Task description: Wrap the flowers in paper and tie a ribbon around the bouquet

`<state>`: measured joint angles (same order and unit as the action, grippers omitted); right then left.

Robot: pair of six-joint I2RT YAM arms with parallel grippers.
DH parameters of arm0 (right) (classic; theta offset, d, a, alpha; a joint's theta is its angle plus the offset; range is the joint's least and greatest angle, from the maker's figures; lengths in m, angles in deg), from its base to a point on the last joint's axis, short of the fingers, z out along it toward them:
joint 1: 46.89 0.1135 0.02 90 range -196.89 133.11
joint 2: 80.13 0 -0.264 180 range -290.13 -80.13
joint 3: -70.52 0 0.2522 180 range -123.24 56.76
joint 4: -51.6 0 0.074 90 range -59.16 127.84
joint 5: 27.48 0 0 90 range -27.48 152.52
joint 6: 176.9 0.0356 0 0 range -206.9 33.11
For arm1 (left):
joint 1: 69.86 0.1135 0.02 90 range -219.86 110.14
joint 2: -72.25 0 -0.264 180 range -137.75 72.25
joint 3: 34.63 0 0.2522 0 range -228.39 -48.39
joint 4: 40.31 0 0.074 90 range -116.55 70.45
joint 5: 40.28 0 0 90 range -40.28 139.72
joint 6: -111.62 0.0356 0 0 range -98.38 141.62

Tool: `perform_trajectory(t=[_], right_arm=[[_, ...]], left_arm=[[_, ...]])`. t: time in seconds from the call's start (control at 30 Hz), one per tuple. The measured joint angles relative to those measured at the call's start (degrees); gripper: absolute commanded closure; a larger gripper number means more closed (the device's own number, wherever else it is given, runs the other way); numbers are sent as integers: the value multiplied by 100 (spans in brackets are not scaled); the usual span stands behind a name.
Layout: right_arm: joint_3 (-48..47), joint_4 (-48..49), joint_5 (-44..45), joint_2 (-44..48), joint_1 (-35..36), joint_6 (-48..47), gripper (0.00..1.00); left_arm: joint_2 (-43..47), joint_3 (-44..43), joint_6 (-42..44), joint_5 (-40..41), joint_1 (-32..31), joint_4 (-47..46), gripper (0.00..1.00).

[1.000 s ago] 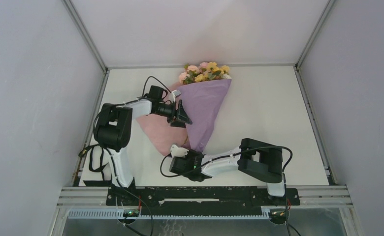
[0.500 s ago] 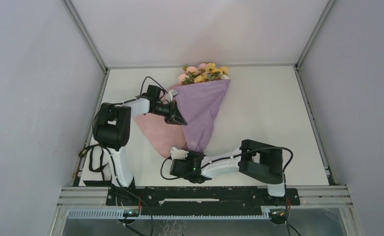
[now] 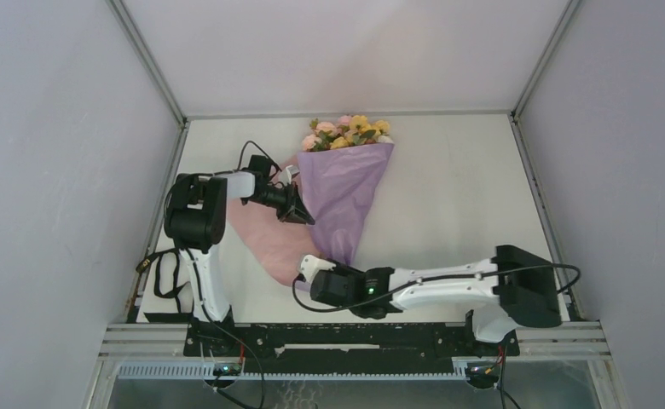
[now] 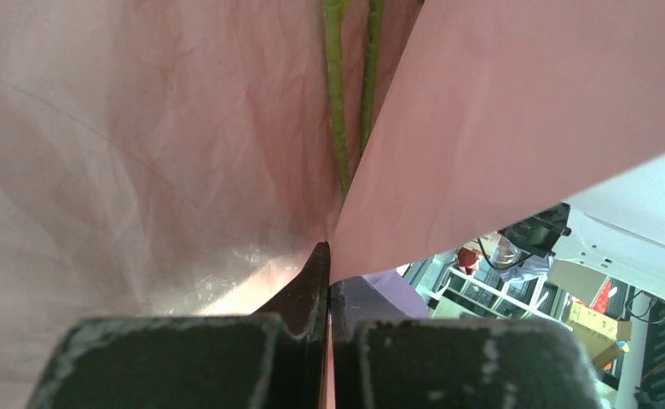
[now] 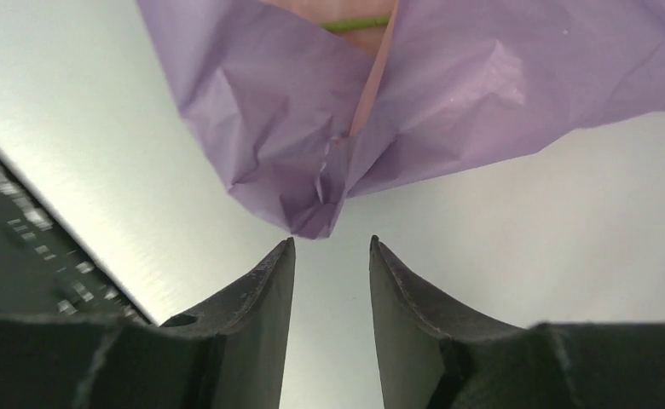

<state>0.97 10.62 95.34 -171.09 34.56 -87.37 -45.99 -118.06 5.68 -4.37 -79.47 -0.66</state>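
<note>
Several pink, yellow and white flowers (image 3: pixel 346 134) crown a cone of lilac paper (image 3: pixel 350 183) lying on the white table (image 3: pixel 457 196), blooms at the far end and the tapered tip toward the arm bases. Two green stems (image 4: pixel 339 94) run down inside the paper where its folds overlap. At the paper's left side, about halfway down the cone, the left tool (image 3: pixel 302 211) is clamped tight on a fold of the sheet, jaws pressed together. Just short of the paper's crumpled tip, the right tool (image 5: pixel 331 242) stands partly spread, nothing between its jaws, not touching the paper.
</note>
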Motion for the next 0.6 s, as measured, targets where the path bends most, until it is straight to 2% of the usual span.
perform_trajectory(t=[0.1,0.27,0.33,0.4,0.53,0.6], right_arm=[[98,92,-439,590,11,-85,53],[186,332,-1342,1014,-190,-68,57],[269,507,-1845,1137,-533,146,63],[382,695,-2149,1239,-1086,494,74],[627,992,-2203,1307,-2002,1292,87],[861,1222,-2247,1331,-2184,1622,92]], left_arm=[[0,22,59,-2,0,-7,100],[0,74,133,-7,-2,0,100],[0,90,149,-7,-2,-2,100],[0,103,157,-9,-2,7,100],[0,127,201,-7,-2,4,100],[0,131,205,-7,-2,15,100]])
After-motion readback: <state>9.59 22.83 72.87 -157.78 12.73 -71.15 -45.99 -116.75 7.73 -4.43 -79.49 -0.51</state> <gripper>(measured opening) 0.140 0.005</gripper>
